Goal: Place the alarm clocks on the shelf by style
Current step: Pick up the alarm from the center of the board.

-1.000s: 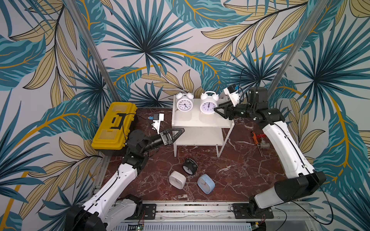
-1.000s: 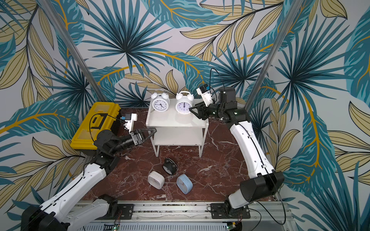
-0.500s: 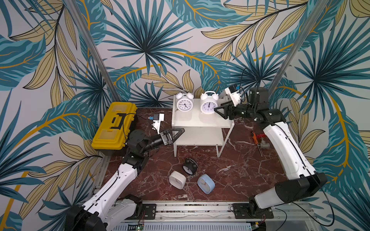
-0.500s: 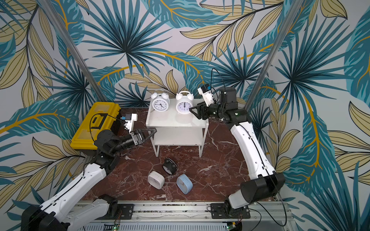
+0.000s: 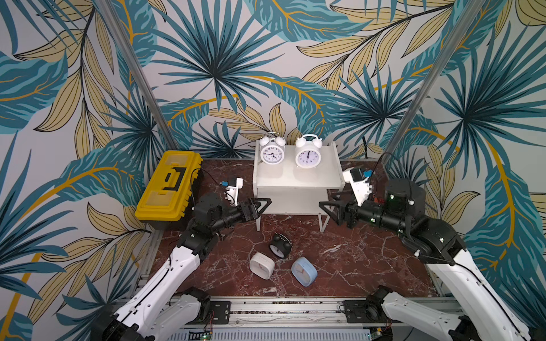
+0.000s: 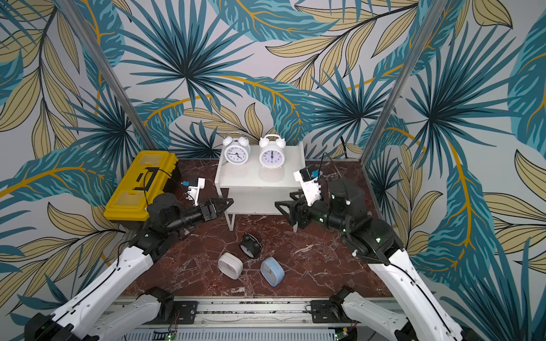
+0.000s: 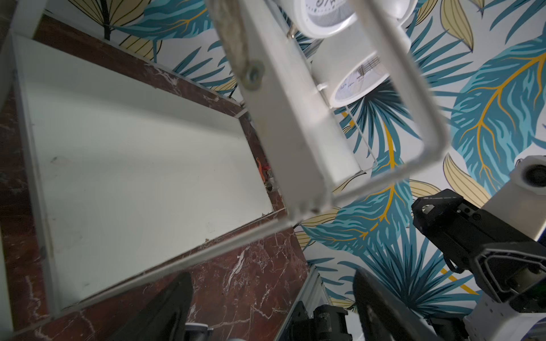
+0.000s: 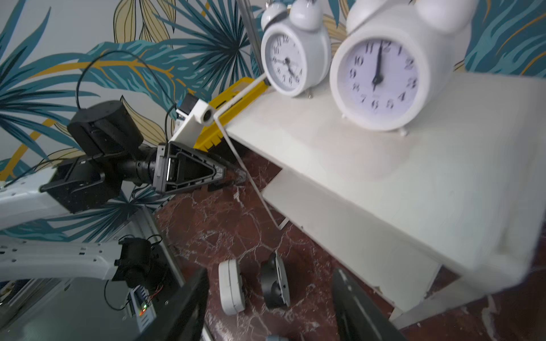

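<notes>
Two white twin-bell alarm clocks (image 5: 272, 153) (image 5: 308, 156) stand side by side on the top board of the white shelf (image 5: 295, 178); its lower board (image 7: 133, 147) is bare. On the marble in front of the shelf lie a black twin-bell clock (image 5: 280, 249), a white rounded-square clock (image 5: 261, 265) and a light blue one (image 5: 304, 271). My left gripper (image 5: 263, 206) hovers open at the shelf's front left leg. My right gripper (image 5: 326, 211) hovers open at the front right leg, holding nothing. In the right wrist view the black clock (image 8: 274, 283) and white square clock (image 8: 232, 290) show between its fingers (image 8: 201, 280).
A yellow toolbox (image 5: 170, 189) sits left of the shelf, behind my left arm. An orange-handled tool (image 7: 261, 169) lies on the table to the right of the shelf. A metal rail (image 5: 280, 307) runs along the table's front edge.
My right gripper has drawn back from beside the right-hand white clock on the top board and moved to the shelf's front right leg. The left arm has come down a little.
</notes>
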`<move>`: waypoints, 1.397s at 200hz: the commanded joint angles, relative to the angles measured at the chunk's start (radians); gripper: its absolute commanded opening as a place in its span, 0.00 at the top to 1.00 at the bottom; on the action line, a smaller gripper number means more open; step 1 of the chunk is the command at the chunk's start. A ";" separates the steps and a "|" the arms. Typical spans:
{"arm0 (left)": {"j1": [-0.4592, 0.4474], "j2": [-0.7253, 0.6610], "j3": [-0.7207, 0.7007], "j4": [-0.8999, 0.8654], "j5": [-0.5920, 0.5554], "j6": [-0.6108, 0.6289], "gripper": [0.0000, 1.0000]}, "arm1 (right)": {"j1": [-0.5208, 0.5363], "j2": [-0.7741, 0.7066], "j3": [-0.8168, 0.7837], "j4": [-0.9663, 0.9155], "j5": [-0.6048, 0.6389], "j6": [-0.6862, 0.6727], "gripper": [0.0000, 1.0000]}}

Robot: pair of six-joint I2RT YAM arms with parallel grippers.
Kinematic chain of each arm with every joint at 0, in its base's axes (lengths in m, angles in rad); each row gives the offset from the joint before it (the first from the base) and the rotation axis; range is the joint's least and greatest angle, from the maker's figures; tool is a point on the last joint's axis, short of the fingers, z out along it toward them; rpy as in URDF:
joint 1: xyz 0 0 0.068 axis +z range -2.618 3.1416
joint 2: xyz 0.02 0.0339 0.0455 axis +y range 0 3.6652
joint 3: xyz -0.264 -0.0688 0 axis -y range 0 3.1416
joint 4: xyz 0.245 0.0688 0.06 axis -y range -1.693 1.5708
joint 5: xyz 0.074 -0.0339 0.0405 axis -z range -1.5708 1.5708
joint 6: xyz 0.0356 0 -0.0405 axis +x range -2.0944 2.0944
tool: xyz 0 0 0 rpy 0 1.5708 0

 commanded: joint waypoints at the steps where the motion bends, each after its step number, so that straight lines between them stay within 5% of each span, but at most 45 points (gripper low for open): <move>1: -0.032 -0.058 -0.012 -0.132 -0.111 0.074 0.11 | 0.139 -0.007 -0.151 0.022 0.231 0.170 0.35; 48: -0.038 -0.130 -0.042 -0.172 -0.059 0.089 0.15 | 0.424 0.055 -0.330 0.195 0.474 0.342 0.36; 105: -0.038 -0.225 -0.063 -0.309 -0.222 0.096 0.17 | 0.510 0.310 -0.367 0.357 0.675 0.470 0.41; 156: -0.036 -0.271 -0.093 -0.330 -0.255 0.043 0.17 | 0.497 0.364 -0.409 0.435 0.663 0.499 0.34; 192: -0.035 -0.266 -0.114 -0.283 -0.221 0.006 0.17 | 0.410 0.419 -0.401 0.402 0.497 0.470 0.56; 279: -0.031 -0.279 -0.119 -0.296 -0.198 0.029 0.18 | 0.370 0.470 -0.412 0.480 0.438 0.393 0.64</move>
